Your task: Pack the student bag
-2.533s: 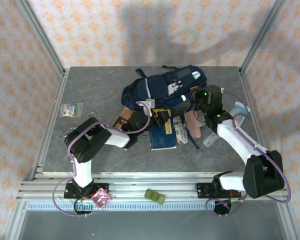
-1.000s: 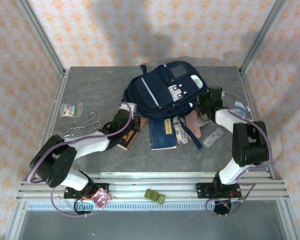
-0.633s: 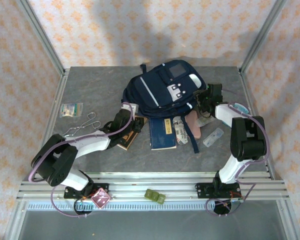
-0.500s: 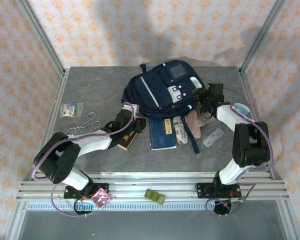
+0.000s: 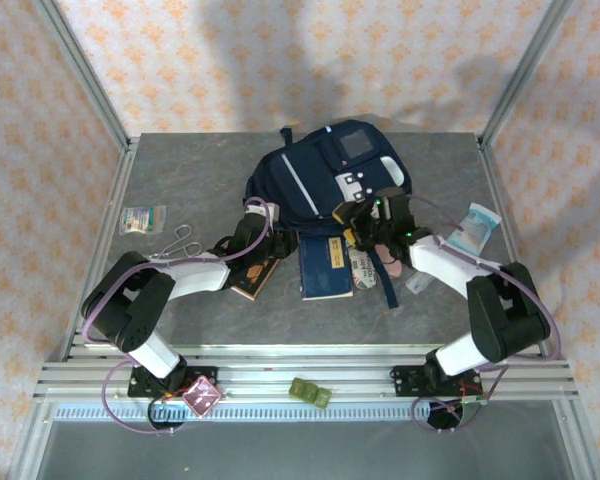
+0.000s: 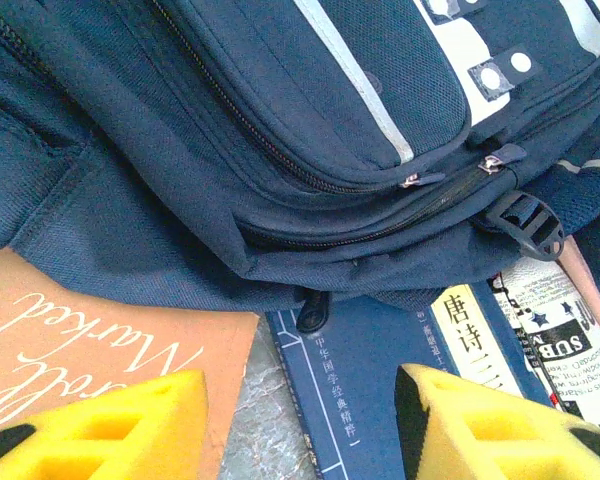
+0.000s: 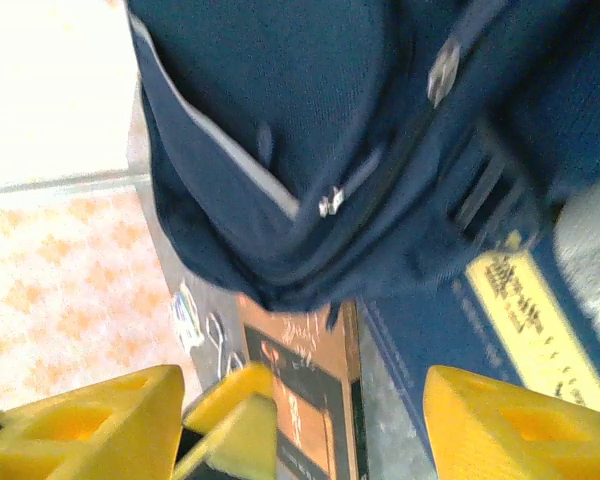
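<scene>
The student bag [image 5: 325,172], a navy backpack with a white stripe, lies flat at the table's back centre. Its zipped front pockets face the left wrist camera [image 6: 310,130] and the right wrist camera [image 7: 310,120]. My left gripper [image 5: 270,245] hovers open at the bag's near-left edge, yellow pads apart over an orange book [image 6: 90,335] and a blue book [image 6: 380,380], holding nothing [image 6: 300,388]. My right gripper [image 5: 352,218] is open above the blue book's far end, just in front of the bag, and empty [image 7: 300,390].
The blue book with its yellow label [image 5: 325,268], the orange book [image 5: 258,275], a patterned pencil case [image 5: 361,262] and a pink item [image 5: 385,258] lie in front of the bag. Metal scissors [image 5: 185,240] and a small packet [image 5: 142,218] sit left. A tissue pack [image 5: 472,228] sits right.
Both grippers are open. The right gripper swung left from the bag's right side to its near edge. The left gripper barely moved. The bag lies still.
</scene>
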Controlling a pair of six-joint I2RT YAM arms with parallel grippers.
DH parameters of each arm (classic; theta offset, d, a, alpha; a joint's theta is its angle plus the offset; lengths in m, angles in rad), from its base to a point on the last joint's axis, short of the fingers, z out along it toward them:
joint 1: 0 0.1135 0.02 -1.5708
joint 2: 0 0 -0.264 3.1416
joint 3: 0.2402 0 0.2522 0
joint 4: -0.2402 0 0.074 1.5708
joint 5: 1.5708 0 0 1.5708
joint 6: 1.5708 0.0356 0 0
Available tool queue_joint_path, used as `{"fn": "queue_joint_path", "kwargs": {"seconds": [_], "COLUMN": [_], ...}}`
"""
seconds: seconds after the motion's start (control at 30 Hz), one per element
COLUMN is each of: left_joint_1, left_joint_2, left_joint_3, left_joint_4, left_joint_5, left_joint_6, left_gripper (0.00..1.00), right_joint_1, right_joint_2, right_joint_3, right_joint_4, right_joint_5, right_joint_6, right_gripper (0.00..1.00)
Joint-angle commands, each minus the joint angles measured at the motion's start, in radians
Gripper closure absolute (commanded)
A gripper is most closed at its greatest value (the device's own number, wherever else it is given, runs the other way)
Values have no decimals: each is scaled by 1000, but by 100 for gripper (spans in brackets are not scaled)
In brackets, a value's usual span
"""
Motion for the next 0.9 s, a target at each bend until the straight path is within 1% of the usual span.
{"fn": "queue_joint_path", "kwargs": {"seconds": [0.0,0.13,0.2,0.3,0.4,0.53,0.67,0.77,0.87], "left_joint_1": [7,7,8,8,8,8,8,8,8], "left_joint_2": [-32,-60,-71,-81,-92,-102,-105,-106,-107], "left_joint_3": [-9,-32,-42,-55,-73,-93,-103,-108,-108], "left_joint_4": [23,21,20,22,33,43,55,63,67], "left_joint_5": [-17,-34,-40,-41,-37,-36,-26,-21,-15], "left_joint_6": [-26,-27,-26,-29,-39,-47,-52,-59,-61], "left_gripper": [47,47,47,47,47,47,47,47,47], "right_joint_1": [28,46,48,48,48,48,48,48,48], "right_joint_2": [73,151,177,203,230,276,306,326,348], "right_joint_3": [-18,-11,0,10,24,58,77,120,145], "right_joint_4": [102,143,143,161,199,149,147,91,55], "right_joint_5": [-10,4,34,86,118,170,214,249,267], "right_joint_6": [104,171,189,225,278,313,335,326,326], "right_gripper": [37,37,37,40,46,47,47,51,61]}}
